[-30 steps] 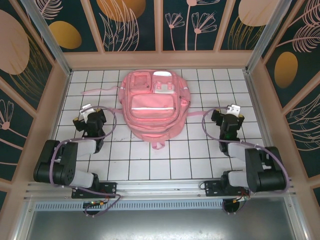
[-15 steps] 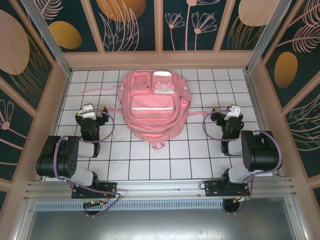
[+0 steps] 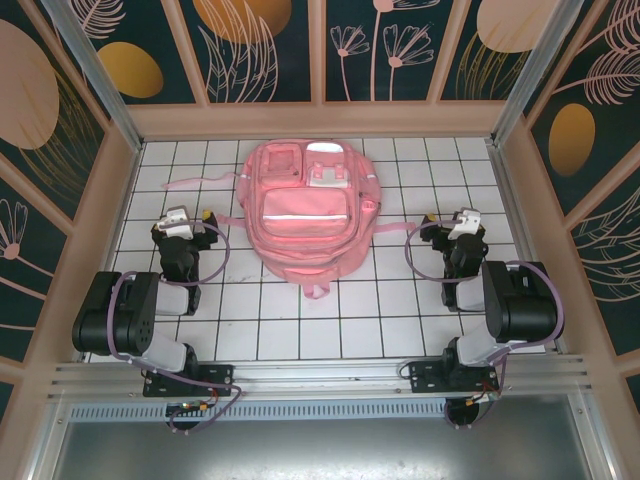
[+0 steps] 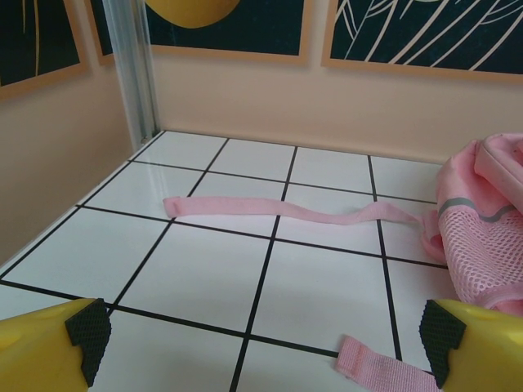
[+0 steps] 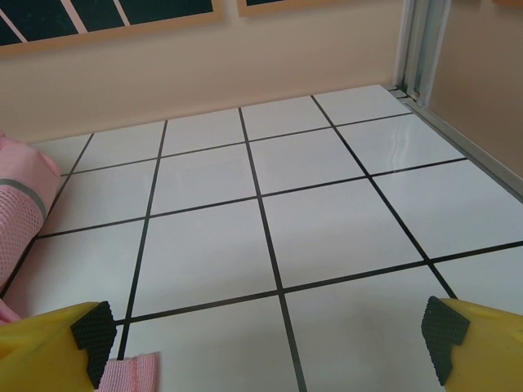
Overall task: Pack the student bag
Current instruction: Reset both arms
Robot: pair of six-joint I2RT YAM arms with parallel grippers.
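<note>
Top external, soft pink student bag, gridded tiles

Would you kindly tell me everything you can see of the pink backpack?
The pink backpack lies flat, front up, at the far middle of the white tiled table, which alone touches it. It looks like soft fabric, with front zip pockets, a pale strip, white patches and a mesh side. Thin pink straps trail onto the tiles.
</note>
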